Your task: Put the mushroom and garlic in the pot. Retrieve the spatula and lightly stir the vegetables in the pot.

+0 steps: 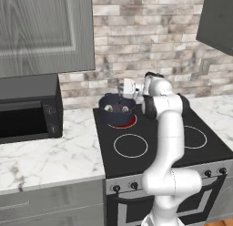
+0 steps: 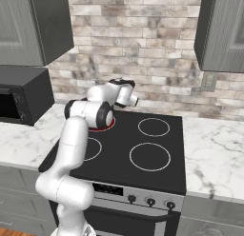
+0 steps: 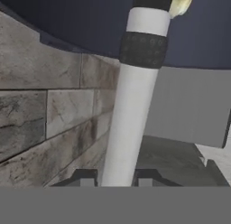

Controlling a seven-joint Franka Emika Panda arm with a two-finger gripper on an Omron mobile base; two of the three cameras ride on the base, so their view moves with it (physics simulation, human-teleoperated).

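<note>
On the far left burner of the stove [image 1: 182, 152], the one glowing red, sits the pot [image 1: 117, 112], which makes sense: it is on the one ring that is lit, ready for cooking. I count four rings on the black glass top, with three lying dark. The stove is the biggest thing here, set between two stretches of marble surface [image 1: 50, 156], with a microwave [image 1: 28, 112] standing on the left stretch.

The arm reaches up from the near edge and bends over so that its hand hangs just above the pot's rim. The gripper [image 1: 123, 87] points in over the pot, and its fingers [image 3: 85, 179] are nearly together, clamped on the spatula [image 3: 131, 101]. From the hand's own camera the pale handle runs straight up between the two fingertips, past a dark band, to the black head near the dark blue pot wall. Held that way, by the handle end with the head leading, the tool looks set for stirring rather than lifting.

Inside the pot I can make out two small things: one pale lump that I take for the garlic [image 1: 109, 108] on the left and another, likely the mushroom [image 1: 124, 109], on the right, both too small to be sure of. One pot, one spatula, two vegetables.
</note>
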